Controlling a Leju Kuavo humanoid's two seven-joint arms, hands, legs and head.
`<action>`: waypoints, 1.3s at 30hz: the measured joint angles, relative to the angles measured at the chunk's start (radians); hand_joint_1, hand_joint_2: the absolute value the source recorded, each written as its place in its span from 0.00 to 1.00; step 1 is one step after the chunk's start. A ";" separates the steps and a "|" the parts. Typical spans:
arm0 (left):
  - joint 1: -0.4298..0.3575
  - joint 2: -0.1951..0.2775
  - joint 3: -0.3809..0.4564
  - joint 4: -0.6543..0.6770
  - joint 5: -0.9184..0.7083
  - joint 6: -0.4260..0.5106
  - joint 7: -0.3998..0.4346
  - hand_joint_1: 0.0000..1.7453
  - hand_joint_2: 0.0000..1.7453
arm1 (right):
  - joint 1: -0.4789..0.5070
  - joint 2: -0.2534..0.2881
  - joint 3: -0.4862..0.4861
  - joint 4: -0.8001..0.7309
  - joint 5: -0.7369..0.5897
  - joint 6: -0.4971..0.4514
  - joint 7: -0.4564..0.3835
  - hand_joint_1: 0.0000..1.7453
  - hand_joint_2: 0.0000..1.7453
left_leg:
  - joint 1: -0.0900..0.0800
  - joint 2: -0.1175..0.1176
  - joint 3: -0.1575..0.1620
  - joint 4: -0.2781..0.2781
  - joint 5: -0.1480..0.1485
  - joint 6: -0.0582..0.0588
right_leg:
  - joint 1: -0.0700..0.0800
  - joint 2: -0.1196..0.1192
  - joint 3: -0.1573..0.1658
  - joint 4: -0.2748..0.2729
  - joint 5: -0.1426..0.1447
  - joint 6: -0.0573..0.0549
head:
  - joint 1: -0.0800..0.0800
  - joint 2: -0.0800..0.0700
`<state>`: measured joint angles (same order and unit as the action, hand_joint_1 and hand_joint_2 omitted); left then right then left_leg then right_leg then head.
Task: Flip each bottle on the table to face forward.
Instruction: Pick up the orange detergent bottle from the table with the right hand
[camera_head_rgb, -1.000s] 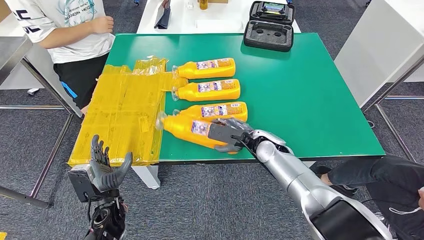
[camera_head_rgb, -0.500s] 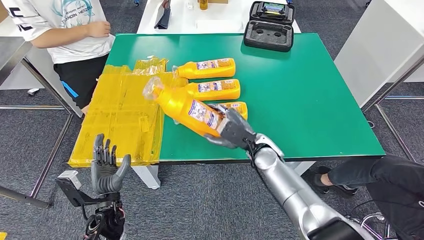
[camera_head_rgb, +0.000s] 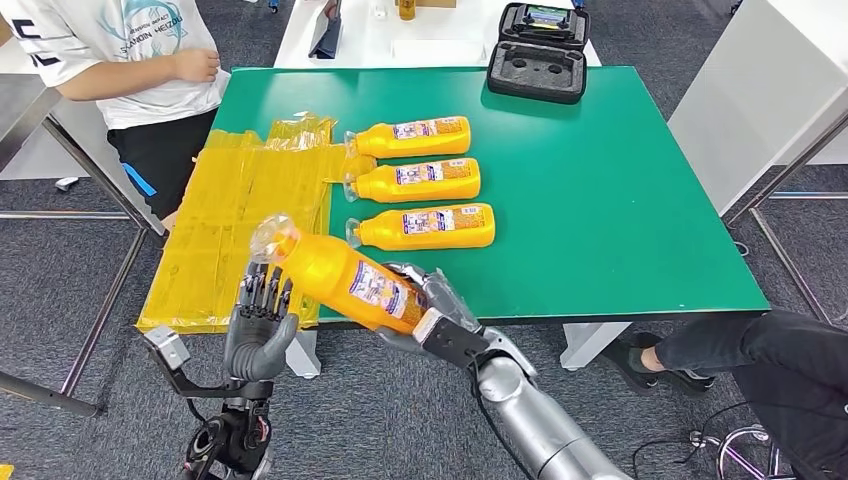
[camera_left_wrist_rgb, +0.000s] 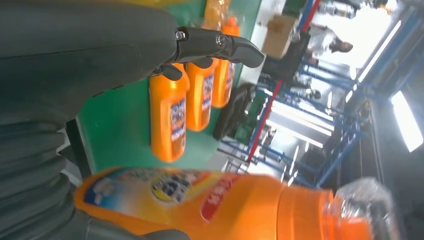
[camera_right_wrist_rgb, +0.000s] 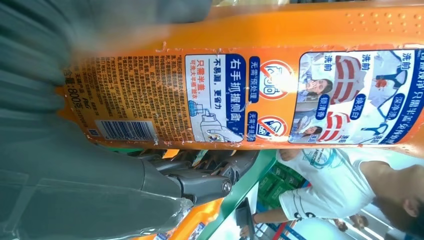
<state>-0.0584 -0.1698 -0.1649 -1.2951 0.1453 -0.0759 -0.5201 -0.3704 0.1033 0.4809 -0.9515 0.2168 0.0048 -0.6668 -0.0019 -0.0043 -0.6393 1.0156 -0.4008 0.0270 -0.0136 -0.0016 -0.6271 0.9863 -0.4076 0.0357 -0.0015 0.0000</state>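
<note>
Right hand (camera_head_rgb: 432, 318) fingers clasp the orange bottle (camera_head_rgb: 345, 279); left hand (camera_head_rgb: 258, 334) fingers spread wide.

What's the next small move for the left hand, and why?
Probably close the left hand around the neck end of the orange plastic bottle. The right hand holds that bottle off the green table by its base, its capped end just above the left hand's spread fingers.
</note>
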 joint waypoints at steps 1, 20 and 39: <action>-0.006 0.001 -0.007 0.002 0.000 -0.004 0.002 0.00 1.00 | 0.004 0.006 0.000 0.000 0.003 -0.004 0.000 0.99 1.00 | 0.000 0.000 0.000 0.000 0.000 0.000 | 0.000 0.000 0.000 0.000 0.000 0.000 | 0.000 0.000; -0.123 0.020 -0.117 0.149 -0.035 -0.123 -0.010 0.00 1.00 | 0.143 0.021 -0.095 -0.102 0.030 0.018 0.036 0.98 1.00 | 0.000 0.000 0.000 0.000 0.000 0.000 | 0.000 0.000 0.000 0.000 0.000 0.000 | 0.000 0.000; -0.175 0.023 -0.131 0.265 -0.086 -0.251 -0.020 0.00 1.00 | 0.167 0.033 -0.152 -0.133 0.080 0.053 0.048 0.99 1.00 | 0.000 0.000 0.000 0.000 0.000 0.000 | 0.000 0.000 0.000 0.000 0.000 0.000 | 0.000 0.000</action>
<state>-0.2332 -0.1472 -0.2959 -1.0302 0.0595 -0.3269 -0.5406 -0.2037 0.1367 0.3285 -1.0849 0.2969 0.0580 -0.6185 -0.0022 -0.0041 -0.6394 1.0156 -0.4009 0.0271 -0.0137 -0.0015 -0.6272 0.9862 -0.4074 0.0359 -0.0016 0.0000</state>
